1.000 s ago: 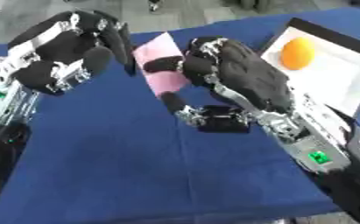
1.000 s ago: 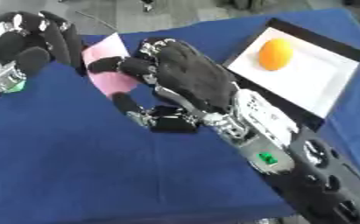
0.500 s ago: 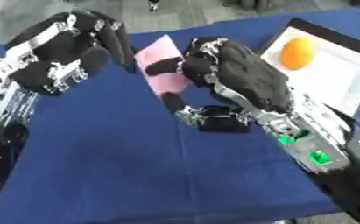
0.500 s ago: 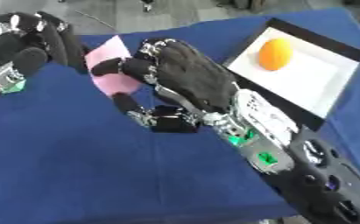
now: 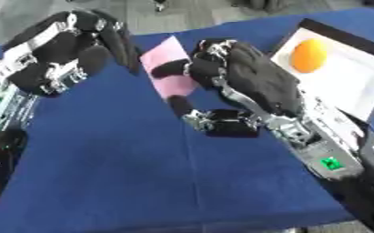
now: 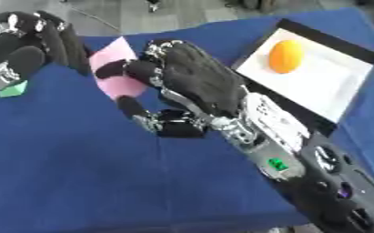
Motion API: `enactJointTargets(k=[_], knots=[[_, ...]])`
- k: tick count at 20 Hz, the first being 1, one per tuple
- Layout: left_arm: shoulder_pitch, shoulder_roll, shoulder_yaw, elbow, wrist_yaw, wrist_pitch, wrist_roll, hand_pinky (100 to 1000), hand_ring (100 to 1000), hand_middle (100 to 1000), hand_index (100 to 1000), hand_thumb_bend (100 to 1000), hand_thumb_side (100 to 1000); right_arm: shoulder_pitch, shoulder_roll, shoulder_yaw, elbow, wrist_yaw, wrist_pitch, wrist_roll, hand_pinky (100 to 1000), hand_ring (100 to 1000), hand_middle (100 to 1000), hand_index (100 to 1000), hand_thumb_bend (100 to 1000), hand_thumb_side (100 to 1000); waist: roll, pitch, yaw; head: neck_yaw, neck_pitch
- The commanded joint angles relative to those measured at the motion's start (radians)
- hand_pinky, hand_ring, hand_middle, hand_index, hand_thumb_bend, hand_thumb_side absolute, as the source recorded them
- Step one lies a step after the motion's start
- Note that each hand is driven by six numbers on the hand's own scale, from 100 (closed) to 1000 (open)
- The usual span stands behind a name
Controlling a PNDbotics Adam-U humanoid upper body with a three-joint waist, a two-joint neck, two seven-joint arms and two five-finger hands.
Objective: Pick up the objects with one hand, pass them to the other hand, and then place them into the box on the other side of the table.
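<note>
Little has moved: right hand [image 5: 245,79] still curls on a pink object [image 5: 168,63] over the blue-clothed bench [image 5: 118,168], left hand [image 5: 62,50] curled empty beside it, orange [image 6: 285,56] in the white box [image 6: 333,86], grey floor beyond.

right robot hand [image 5: 250,82]: black shell | silver joints | green forearm marking

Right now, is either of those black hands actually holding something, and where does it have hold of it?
The right hand holds the pink object by its right edge, fingers and thumb curled round it. The left hand holds nothing.
</note>
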Motion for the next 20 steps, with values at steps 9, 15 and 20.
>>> enactJointTargets(k=[9,15,20], knots=[[0.028,0.072,0.080,-0.027,0.030,-0.020,0.058,737,540,481,573,100,430,0.007,-0.066,-0.099,-0.009,0.071,0.039,-0.051,553,361,100,339,296,100,0.000,-0.016,0.002,-0.009,-0.003],[0.079,0.086,0.124,-0.034,0.040,-0.028,0.091,737,541,482,575,100,452,0.041,-0.122,-0.193,0.006,0.137,0.106,-0.098,553,362,100,338,282,100,0.002,-0.014,0.005,-0.035,-0.003],[0.146,0.079,0.173,-0.044,0.045,-0.035,0.125,738,542,483,576,100,471,0.064,-0.156,-0.285,0.079,0.192,0.186,-0.160,550,361,100,342,254,100,0.009,-0.012,0.011,-0.069,-0.003]])
